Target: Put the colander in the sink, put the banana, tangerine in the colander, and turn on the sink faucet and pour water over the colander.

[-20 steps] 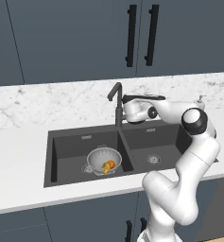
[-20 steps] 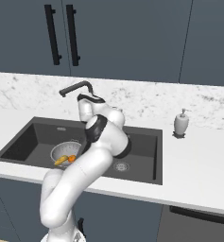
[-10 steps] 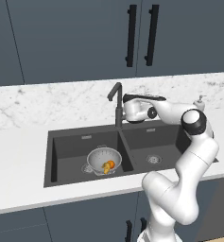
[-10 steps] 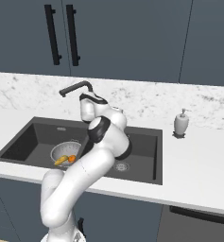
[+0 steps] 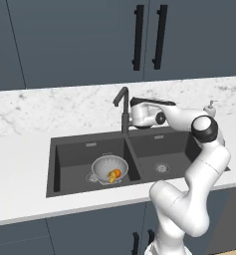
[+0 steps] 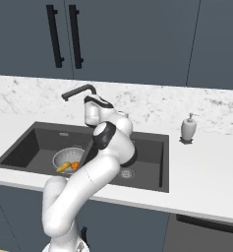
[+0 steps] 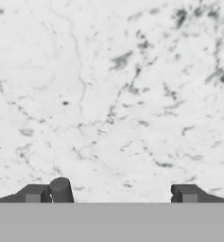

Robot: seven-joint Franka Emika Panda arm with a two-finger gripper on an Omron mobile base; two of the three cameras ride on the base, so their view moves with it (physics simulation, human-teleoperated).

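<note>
Left base view, lower centre: colander (image 5: pixel 109 169) sits in the sink (image 5: pixel 69 164) holding banana (image 5: pixel 111 176) and tangerine (image 5: pixel 117 173). Jaws spread (nothing held) beside the sink faucet (image 5: pixel 123 107); water remains.

It is a kitchen: a dark double sink (image 5: pixel 74 149) sits mid-frame in a white marble counter (image 5: pixel 40 114), with dark cabinets (image 5: pixel 64 40) across the top and a soap dispenser (image 6: pixel 189 129) at right.

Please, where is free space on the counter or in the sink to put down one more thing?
The right basin of the sink holds just its drain. Counter left of the sink is bare, as is the stretch between sink and soap dispenser. Crowded: the left basin with the colander, and just right of the faucet, where the open pincer sits.
</note>
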